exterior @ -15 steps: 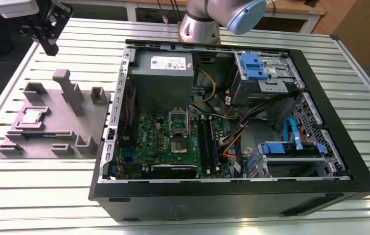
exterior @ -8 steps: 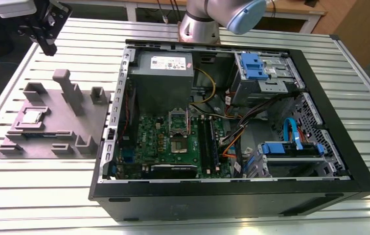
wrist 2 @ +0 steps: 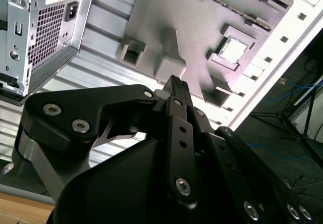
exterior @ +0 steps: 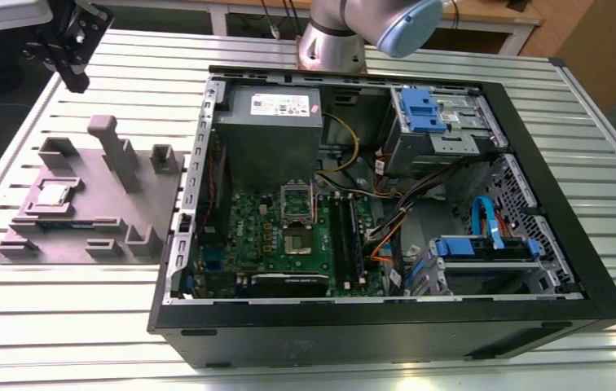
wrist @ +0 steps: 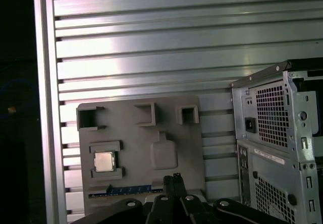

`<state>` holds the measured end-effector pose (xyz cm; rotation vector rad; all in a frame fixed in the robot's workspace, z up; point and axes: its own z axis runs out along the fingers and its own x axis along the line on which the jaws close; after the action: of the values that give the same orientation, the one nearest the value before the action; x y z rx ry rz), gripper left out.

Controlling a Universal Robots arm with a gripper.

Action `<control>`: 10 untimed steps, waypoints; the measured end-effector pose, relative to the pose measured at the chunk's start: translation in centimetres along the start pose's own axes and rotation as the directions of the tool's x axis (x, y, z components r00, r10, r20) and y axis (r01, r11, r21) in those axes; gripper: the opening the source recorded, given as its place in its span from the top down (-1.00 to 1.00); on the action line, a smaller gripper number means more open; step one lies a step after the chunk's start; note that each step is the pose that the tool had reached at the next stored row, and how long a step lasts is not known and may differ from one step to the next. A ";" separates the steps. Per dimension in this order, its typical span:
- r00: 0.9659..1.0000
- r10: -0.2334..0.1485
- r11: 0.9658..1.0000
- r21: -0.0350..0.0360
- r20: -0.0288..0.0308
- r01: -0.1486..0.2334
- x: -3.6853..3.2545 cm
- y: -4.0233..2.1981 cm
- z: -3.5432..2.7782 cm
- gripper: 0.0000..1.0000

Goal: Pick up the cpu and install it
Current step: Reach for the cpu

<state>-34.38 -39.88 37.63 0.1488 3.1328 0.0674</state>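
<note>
Claw (wrist: 174, 176) closed, empty, above tray (wrist: 141, 143). cpu (wrist: 104, 161) sits in its pocket, located for pickup.

The arm (exterior: 363, 28) runs off the exterior view at twelve o'clock, and again above the gripper (exterior: 73, 80) at eleven. In the second wrist view the gripper hides part of the holder (wrist 2: 171, 27).
</note>
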 end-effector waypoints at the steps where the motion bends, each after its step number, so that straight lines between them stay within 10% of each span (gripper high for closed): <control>1: 1.000 0.000 1.000 0.000 0.000 0.000 0.05 0.00 0.00 0.80; 10: 1.000 0.000 1.000 0.000 -0.001 0.000 0.37 -0.04 0.08 0.80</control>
<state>-34.75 -39.88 37.55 0.1490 3.1340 0.0673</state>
